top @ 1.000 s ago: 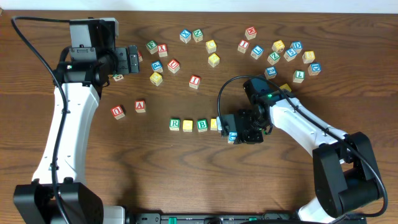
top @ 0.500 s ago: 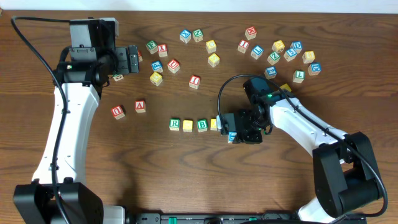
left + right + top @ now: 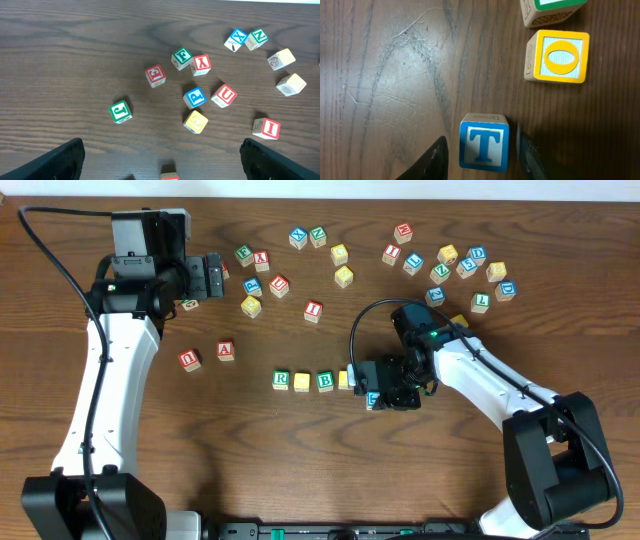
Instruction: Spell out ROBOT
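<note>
Right gripper [image 3: 481, 150] straddles blue T cube [image 3: 484, 142] near yellow O cube [image 3: 557, 56], jaws just clear; likely light, hard wood, best pinched across flat sides.

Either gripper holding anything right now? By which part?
Nothing held. Right gripper straddles the blue T cube, a gap showing at each side; left gripper open, empty.

Left arm [image 3: 108, 380]: my usual white moulded link shells, black joint housings, a grey-and-black block at the wrist. Its thin black left cable [image 3: 45, 253] hung loose alongside. Right arm [image 3: 485, 385]: same white shells and black joints, with a right cable [image 3: 352, 340] in a loop. A small green light [image 3: 432, 334] showed on one joint. Left gripper [image 3: 162, 160] and right gripper [image 3: 481, 155] had matte black fingers.
</note>
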You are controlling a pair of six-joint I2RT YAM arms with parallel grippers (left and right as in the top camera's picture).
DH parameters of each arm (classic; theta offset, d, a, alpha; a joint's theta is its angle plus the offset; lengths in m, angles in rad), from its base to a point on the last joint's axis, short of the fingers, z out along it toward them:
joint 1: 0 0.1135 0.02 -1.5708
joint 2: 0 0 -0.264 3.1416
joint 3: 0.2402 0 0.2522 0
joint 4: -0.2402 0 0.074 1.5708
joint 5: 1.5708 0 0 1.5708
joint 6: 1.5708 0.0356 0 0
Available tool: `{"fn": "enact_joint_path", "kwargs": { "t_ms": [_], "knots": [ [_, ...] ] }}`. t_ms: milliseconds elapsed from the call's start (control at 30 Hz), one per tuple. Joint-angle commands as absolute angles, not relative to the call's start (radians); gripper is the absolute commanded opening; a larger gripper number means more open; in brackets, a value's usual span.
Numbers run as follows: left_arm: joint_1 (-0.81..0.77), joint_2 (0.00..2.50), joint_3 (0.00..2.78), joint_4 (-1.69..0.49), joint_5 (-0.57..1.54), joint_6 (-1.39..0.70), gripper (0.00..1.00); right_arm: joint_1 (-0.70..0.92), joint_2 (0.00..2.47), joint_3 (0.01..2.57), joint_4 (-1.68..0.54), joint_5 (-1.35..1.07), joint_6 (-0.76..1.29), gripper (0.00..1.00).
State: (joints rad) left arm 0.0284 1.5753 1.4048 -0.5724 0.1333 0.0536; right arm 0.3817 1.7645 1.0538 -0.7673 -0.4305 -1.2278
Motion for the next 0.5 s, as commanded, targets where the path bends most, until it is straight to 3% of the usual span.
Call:
{"fn": "enact_joint_path", "kwargs": {
  "t_ms": [0,467],
  "knots": [
    [0.030,1.560,1.418,-0.572,0.146,0.059,0.98,0.374,1.769,1.043,-0.755,-0.455,-1.255,0.39],
    [0.030,1.560,1.418,-0.572,0.146,0.059,0.98,0.374,1.770,1.011,-0.716,-0.448,-1.254,0.42]
  ]
}}
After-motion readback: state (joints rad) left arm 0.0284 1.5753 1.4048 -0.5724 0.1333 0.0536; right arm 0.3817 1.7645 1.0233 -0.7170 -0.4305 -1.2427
